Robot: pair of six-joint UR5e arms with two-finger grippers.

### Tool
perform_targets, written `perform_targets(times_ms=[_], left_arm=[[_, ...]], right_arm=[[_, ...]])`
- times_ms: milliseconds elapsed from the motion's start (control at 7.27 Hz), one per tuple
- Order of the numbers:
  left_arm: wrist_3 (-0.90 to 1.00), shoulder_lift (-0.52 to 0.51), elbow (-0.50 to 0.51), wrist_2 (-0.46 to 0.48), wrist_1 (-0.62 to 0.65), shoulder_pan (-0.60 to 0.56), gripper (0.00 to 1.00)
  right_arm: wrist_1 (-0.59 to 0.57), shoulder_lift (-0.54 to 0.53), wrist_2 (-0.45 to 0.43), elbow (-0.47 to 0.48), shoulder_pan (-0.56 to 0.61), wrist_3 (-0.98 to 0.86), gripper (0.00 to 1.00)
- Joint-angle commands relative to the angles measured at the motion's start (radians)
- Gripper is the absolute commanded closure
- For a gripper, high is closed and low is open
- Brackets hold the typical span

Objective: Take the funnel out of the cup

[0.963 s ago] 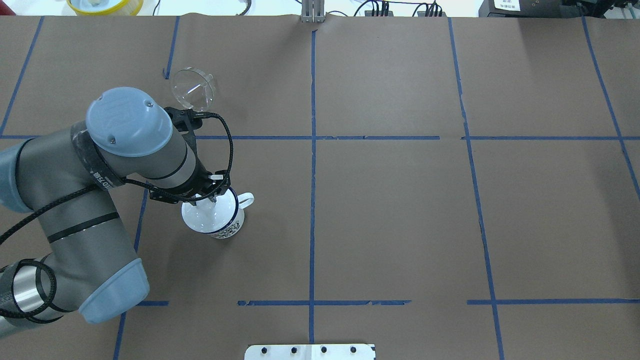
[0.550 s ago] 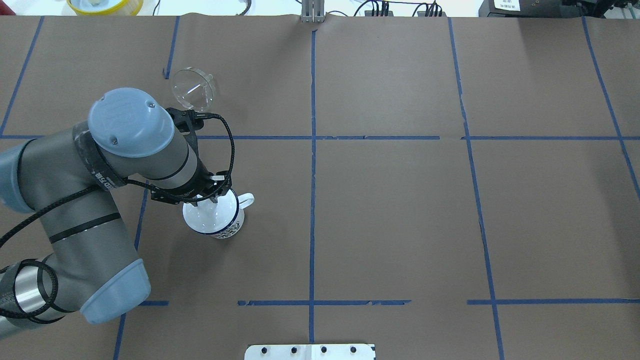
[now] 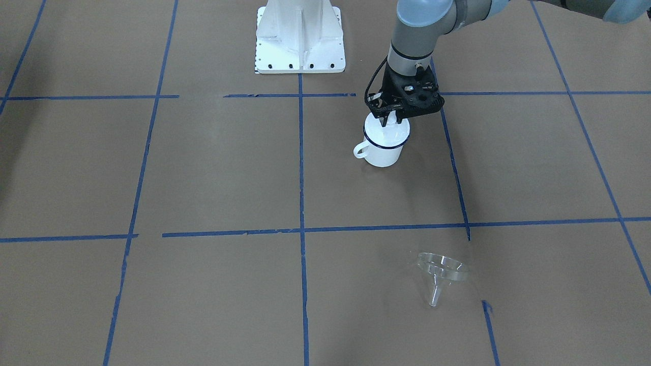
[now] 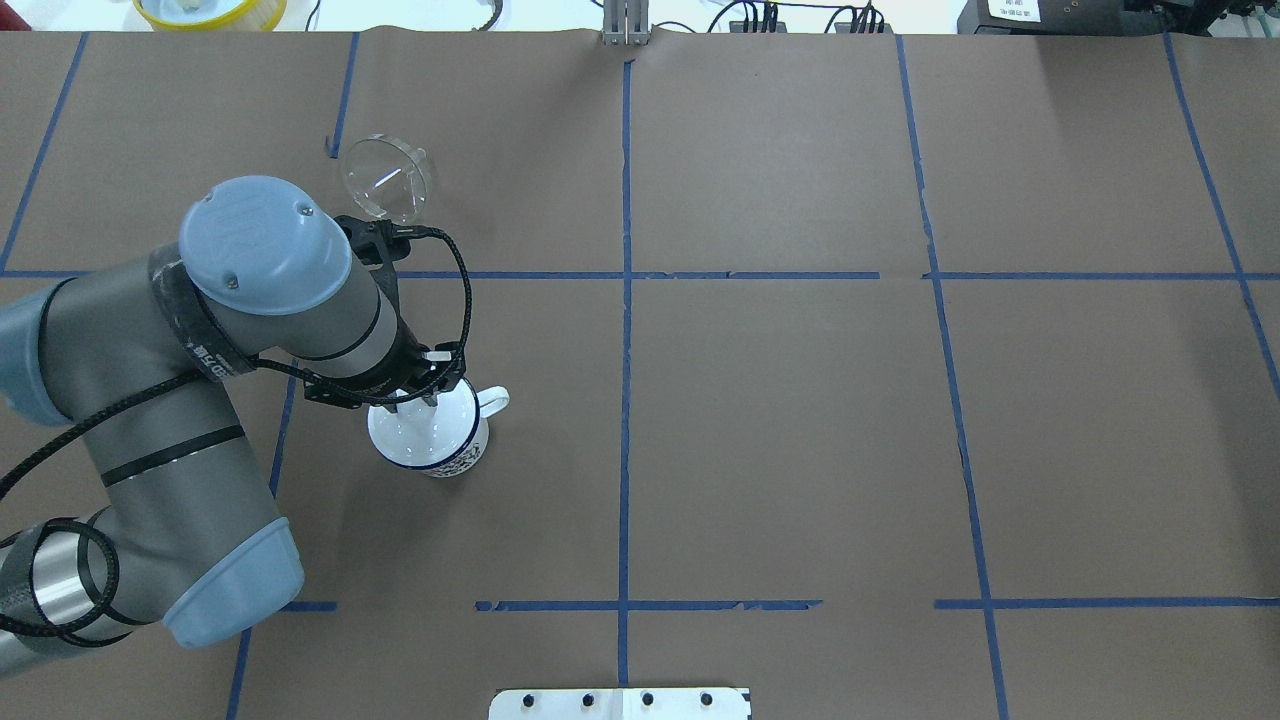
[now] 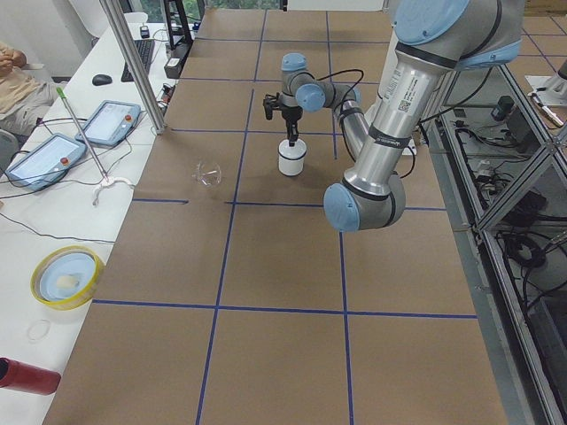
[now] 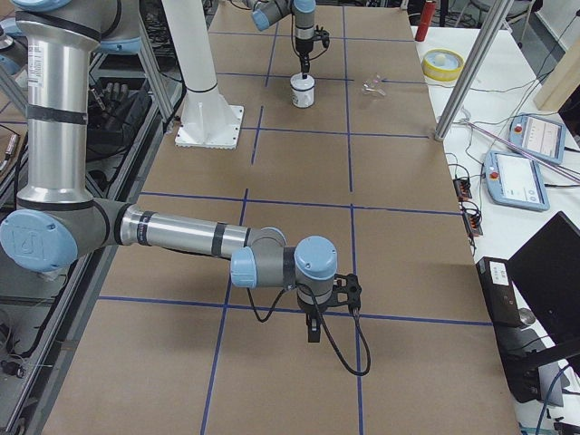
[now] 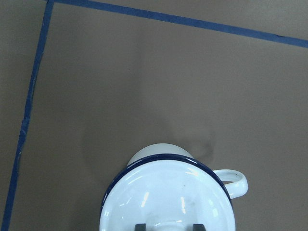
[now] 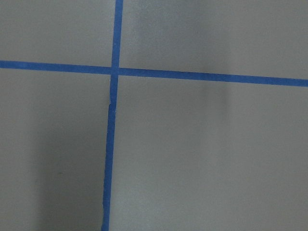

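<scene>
- We find little to read. A white label [image 5: 409, 81] with black print runs along the left arm, too small for us to make out. The cup [image 4: 452, 460] bears a dark speckled pattern low on its side that we cannot read either.
- The funnel [image 3: 441, 272] is clear all through, so the brown surface [image 4: 800, 450] shows through it. Its wide round mouth narrows to a thin tube spout.
- It lies on its side, out of the cup and well apart from it. It is in the far left part of the surface, nearer the far edge, just beside a short stub of blue tape [image 4: 332, 148].
- Its long axis runs from the robot's edge toward the far edge, mouth toward the robot and spout toward the far edge.
- The cup stands upright, white with a dark blue rim, nearer the left edge than the right, with its handle toward the right edge.
- A white lid [image 7: 163, 192] fills its mouth.
- The left hand [image 3: 389, 121] hangs straight over the cup. Its fingers [image 7: 140, 226] are set narrow on either side of the lid's knob [image 7: 169, 224], gripping it.
- The right hand [image 6: 313, 333] shows only in a side view, low over the surface toward the right edge. We cannot tell whether it is wide or narrow.
</scene>
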Motion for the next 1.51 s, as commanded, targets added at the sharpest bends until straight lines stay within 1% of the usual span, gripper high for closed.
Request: perform_targets(times_ms=[0,138,412,550,688,825,962,1100,1238,1375], left_arm=[[-0.001,-0.001,0.001,-0.002,0.000,0.000,0.83],[-0.003,-0.001,0.001,0.000,0.000,0.000,0.46],[-0.003,-0.001,0.001,0.002,0.000,0.000,0.28],[-0.001,0.006,-0.006,0.002,0.000,-0.001,0.02],[0.025,0.015,-0.044,0.005,0.000,-0.014,0.00],[0.151,0.054,-0.095,-0.001,-0.002,-0.053,0.00],[0.313,0.120,-0.138,-0.023,-0.015,-0.155,0.00],[0.495,0.186,-0.137,-0.129,-0.041,-0.281,0.00],[0.728,0.275,-0.129,-0.214,-0.070,-0.436,0.00],[0.913,0.345,-0.102,-0.288,-0.081,-0.580,0.00]], right_arm=[[0.000,0.000,0.000,0.000,0.000,0.000,0.00],[0.000,0.000,0.000,0.000,0.000,0.000,0.00],[0.000,0.000,0.000,0.000,0.000,0.000,0.00],[0.000,0.000,0.000,0.000,0.000,0.000,0.00],[0.000,0.000,0.000,0.000,0.000,0.000,0.00],[0.000,0.000,0.000,0.000,0.000,0.000,0.00],[0.000,0.000,0.000,0.000,0.000,0.000,0.00],[0.000,0.000,0.000,0.000,0.000,0.000,0.00],[0.000,0.000,0.000,0.000,0.000,0.000,0.00],[0.000,0.000,0.000,0.000,0.000,0.000,0.00]])
